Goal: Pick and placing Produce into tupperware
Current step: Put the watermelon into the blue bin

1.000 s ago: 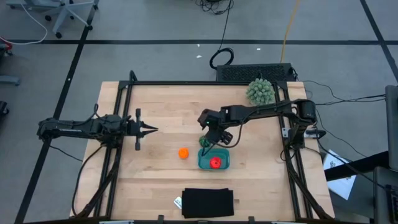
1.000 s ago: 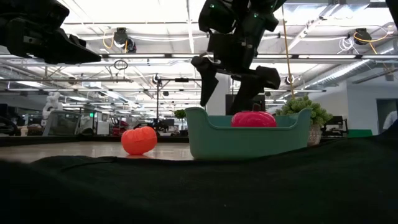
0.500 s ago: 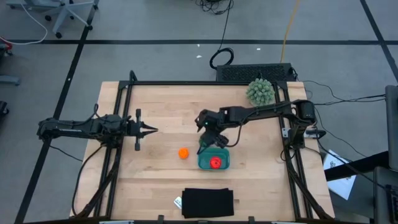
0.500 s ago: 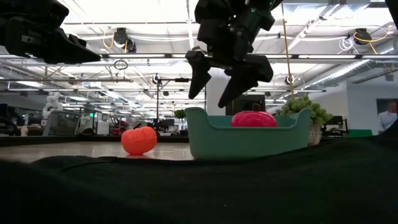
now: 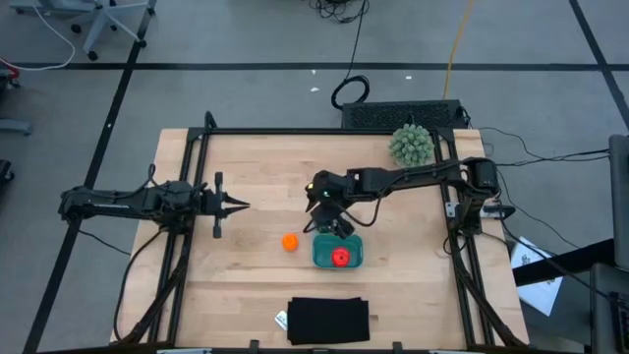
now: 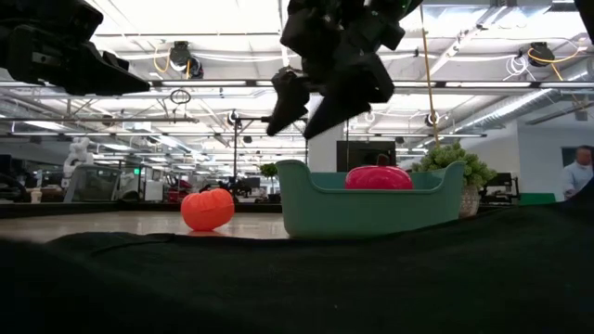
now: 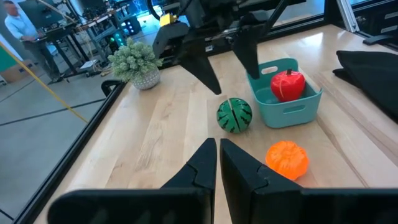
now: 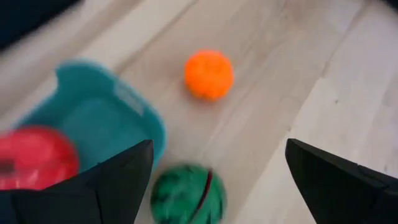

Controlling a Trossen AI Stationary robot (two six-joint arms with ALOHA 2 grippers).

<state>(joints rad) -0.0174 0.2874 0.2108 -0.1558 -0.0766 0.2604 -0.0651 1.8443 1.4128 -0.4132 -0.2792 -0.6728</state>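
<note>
The teal tupperware [image 5: 337, 254] sits near the table's middle with the red tomato [image 5: 340, 258] inside it. The orange ball [image 5: 290, 242] lies on the wood to its left. The striped watermelon [image 7: 234, 115] rests on the wood just beyond the tupperware's far side. My right gripper [image 5: 330, 226] hangs open and tilted above the watermelon [image 8: 186, 193], touching nothing. In the low view its fingers [image 6: 292, 125] are above the tupperware's left rim [image 6: 297, 172]. My left gripper [image 5: 241, 205] waits shut at the table's left, above the wood.
A pale-green spiky potted plant [image 5: 411, 145] stands at the far right corner of the table. A black flat rectangle [image 5: 329, 320] lies at the near edge and fills the low view's foreground [image 6: 297, 278]. A person [image 6: 580, 172] shows in the room beyond.
My right gripper has moved from over the tupperware's far-left corner a little toward the table's left, and it has tipped so that its fingers slant toward the left. It has stayed open. The produce and the tupperware have not moved.
</note>
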